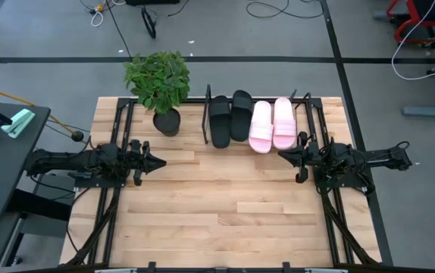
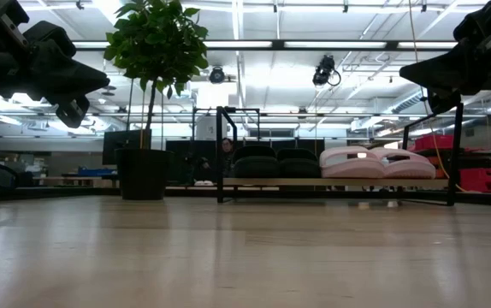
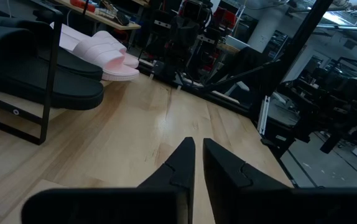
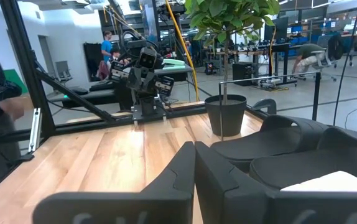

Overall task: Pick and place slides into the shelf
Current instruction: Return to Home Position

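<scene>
Two black slides [image 1: 230,117] and two light pink slides [image 1: 272,125] lie side by side, soles down, on the base of the shelf [image 1: 206,125] at the table's far middle. In the low view they show as black slides [image 2: 275,162] and pink slides [image 2: 374,162] on the shelf's wooden base [image 2: 331,182]. My left gripper [image 1: 161,161] hangs level at the table's left, well short of the shelf. Its fingers [image 3: 185,158] have only a thin slit between them and hold nothing. My right gripper [image 1: 282,154] points level just right of the pink slides' near ends, shut and empty [image 4: 195,149].
A potted plant [image 1: 161,87] stands at the far left, beside the shelf's left end frame. A dark desk [image 1: 5,152] with small items sits off the table's left edge. Bare wooden table [image 1: 217,205] stretches between the two arms and toward the near edge.
</scene>
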Action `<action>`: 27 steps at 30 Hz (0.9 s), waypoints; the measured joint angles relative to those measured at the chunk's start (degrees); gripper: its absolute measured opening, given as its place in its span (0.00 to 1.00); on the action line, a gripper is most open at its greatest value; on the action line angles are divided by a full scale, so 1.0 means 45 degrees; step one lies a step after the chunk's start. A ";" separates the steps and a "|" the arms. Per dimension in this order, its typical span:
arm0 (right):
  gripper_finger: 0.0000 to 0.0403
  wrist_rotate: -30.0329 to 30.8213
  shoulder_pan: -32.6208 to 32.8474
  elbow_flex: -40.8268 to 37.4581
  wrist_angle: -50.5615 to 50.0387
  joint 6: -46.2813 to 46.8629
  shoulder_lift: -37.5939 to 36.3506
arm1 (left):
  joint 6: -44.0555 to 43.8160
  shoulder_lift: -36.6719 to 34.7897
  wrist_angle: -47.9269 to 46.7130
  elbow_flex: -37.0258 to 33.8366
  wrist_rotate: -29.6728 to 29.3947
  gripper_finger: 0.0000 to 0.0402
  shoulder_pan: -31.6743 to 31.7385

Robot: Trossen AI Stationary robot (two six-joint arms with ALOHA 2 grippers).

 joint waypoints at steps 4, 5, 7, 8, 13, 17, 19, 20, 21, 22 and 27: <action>0.03 -0.0001 0.0000 0.0000 -0.0002 0.0000 0.0000 | 0.0000 0.0000 0.0000 0.0003 0.0002 0.07 -0.0004; 0.03 0.0001 0.0001 0.0000 -0.0001 0.0000 0.0000 | 0.0000 0.0000 0.0000 0.0003 0.0000 0.07 -0.0003; 0.03 0.0002 0.0003 0.0000 0.0000 -0.0003 0.0000 | -0.0005 -0.0004 0.0000 0.0003 0.0001 0.06 -0.0004; 0.03 0.0000 0.0001 0.0000 0.0000 -0.0003 0.0000 | -0.0002 -0.0003 0.0000 0.0003 0.0002 0.06 -0.0002; 0.03 0.0002 0.0005 0.0000 0.0000 -0.0005 0.0000 | 0.0000 0.0000 0.0000 0.0003 0.0002 0.06 -0.0004; 0.03 0.0002 0.0005 0.0000 -0.0003 0.0000 0.0000 | 0.0000 -0.0001 0.0000 0.0002 0.0001 0.08 -0.0001; 0.03 -0.0002 0.0004 0.0000 0.0000 -0.0001 0.0000 | -0.0005 -0.0001 0.0000 -0.0001 0.0002 0.09 -0.0005; 0.03 0.0000 0.0000 0.0000 0.0000 0.0000 0.0000 | -0.0002 0.0000 0.0000 0.0001 -0.0001 0.09 -0.0005; 0.03 -0.0002 0.0000 0.0000 0.0000 0.0000 0.0000 | 0.0000 0.0000 0.0000 0.0003 0.0000 0.10 -0.0003; 0.03 0.0000 0.0002 0.0000 -0.0002 0.0000 0.0000 | -0.0004 0.0000 0.0000 0.0003 -0.0002 0.10 -0.0001; 0.03 0.0000 0.0005 0.0000 -0.0002 0.0000 0.0000 | -0.0005 -0.0001 -0.0004 0.0003 0.0002 0.09 -0.0004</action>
